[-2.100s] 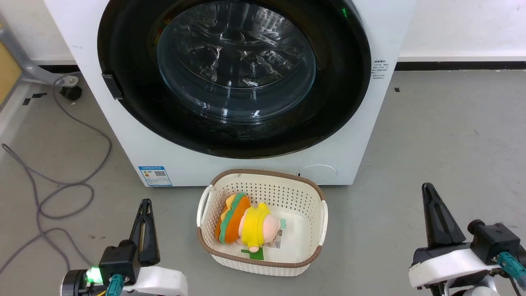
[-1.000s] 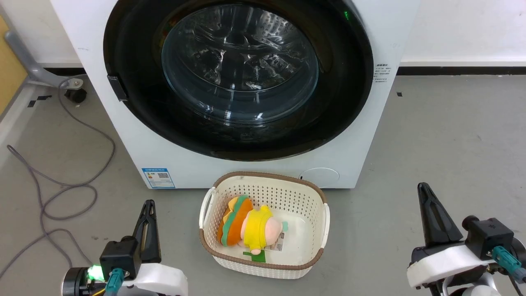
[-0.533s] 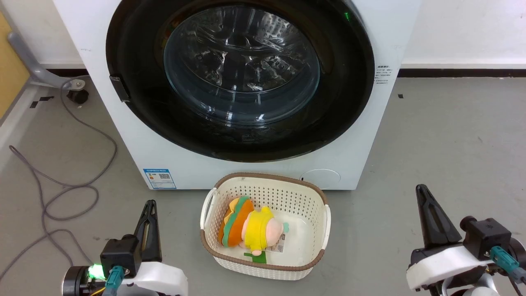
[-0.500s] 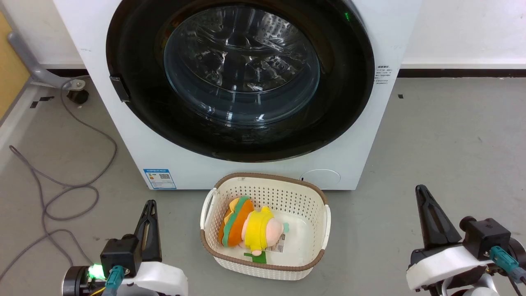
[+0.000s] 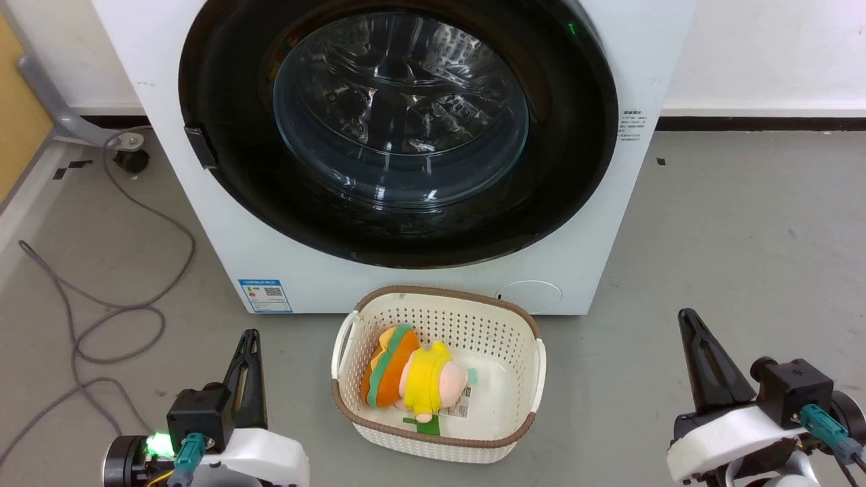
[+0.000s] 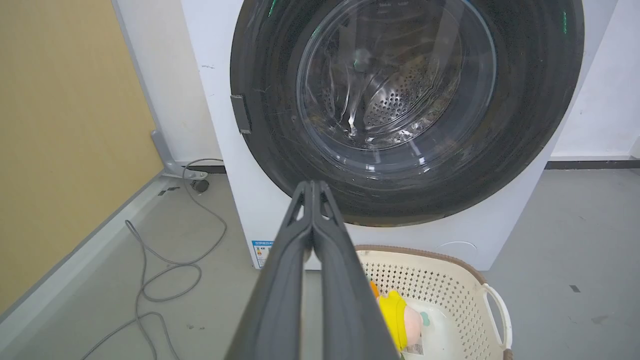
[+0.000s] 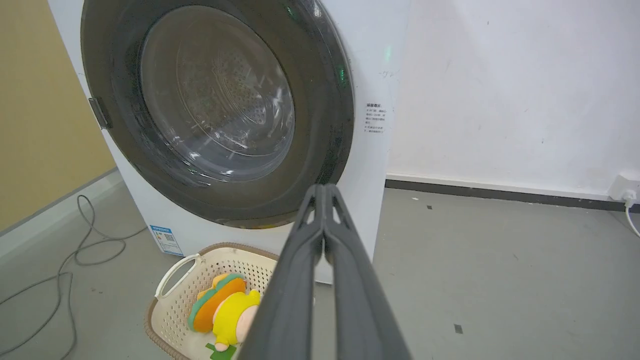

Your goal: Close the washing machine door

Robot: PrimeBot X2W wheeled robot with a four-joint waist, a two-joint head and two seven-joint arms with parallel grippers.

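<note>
The washing machine door sits closed; left tool and right tool pinched, empty

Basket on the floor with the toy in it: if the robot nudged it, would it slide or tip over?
Probably slides: the basket is low, wide and sits flat on smooth floor. Likely light, being perforated plastic holding one plush toy.

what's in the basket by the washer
A plush toy in orange, green, yellow and pink lies on the basket floor, with a printed tag and a green flap beside it. Whatever lies under the toy is covered.
</note>
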